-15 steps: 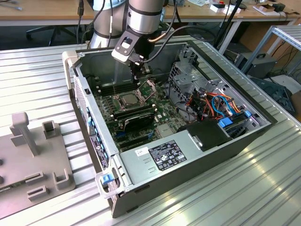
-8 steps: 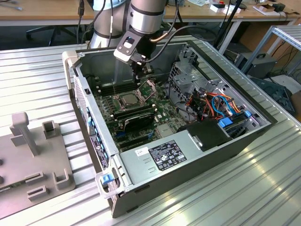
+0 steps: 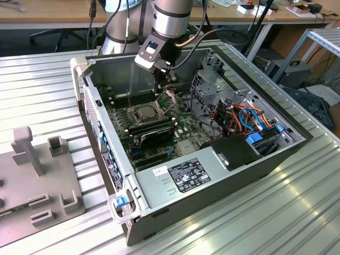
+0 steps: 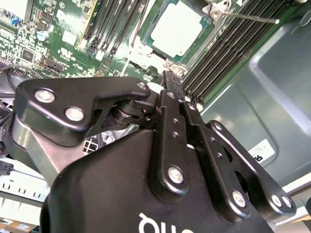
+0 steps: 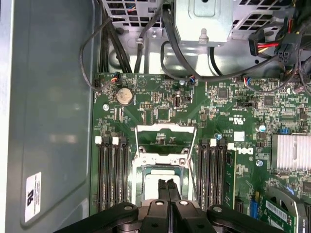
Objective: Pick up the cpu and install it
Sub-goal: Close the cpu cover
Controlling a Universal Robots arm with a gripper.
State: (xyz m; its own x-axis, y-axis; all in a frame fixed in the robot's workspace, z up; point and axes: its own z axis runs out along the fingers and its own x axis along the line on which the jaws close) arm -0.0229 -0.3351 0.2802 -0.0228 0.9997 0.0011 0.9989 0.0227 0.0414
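Hovering inside the open computer case (image 3: 239, 194), which is lying on its side on the ribbed metal table (image 3: 297, 212), the gripper (image 5: 168, 185) is pointing down at the motherboard (image 5: 218, 111). Its fingers are sitting narrow, tips together, and nothing is showing between them in the first wrist view. The task's thing, the cpu (image 5: 154, 188), is lying flat in the socket (image 5: 160, 162) just under those tips. By my reading the work is standing at the seating stage, since the load plate (image 5: 165, 130) is tilting up open and its thin lever (image 4: 248, 17) is sticking out to one side. Doing this well is, I judge, asking for a straight vertical line over the chip's middle, with no sideways drag, because the socket is looking fragile. The linkage should also be staying off the raised plate and the memory slots (image 5: 112, 170) flanking the socket on both sides. As for what is holding what, the case is carrying the motherboard across its floor. The power supply (image 3: 180, 178) is lying along the near wall, and a metal drive cage (image 3: 212, 79) is standing beside a tangle of orange and blue cables (image 3: 241, 114). The socket, smallest of the holders, is cradling the cpu alone.
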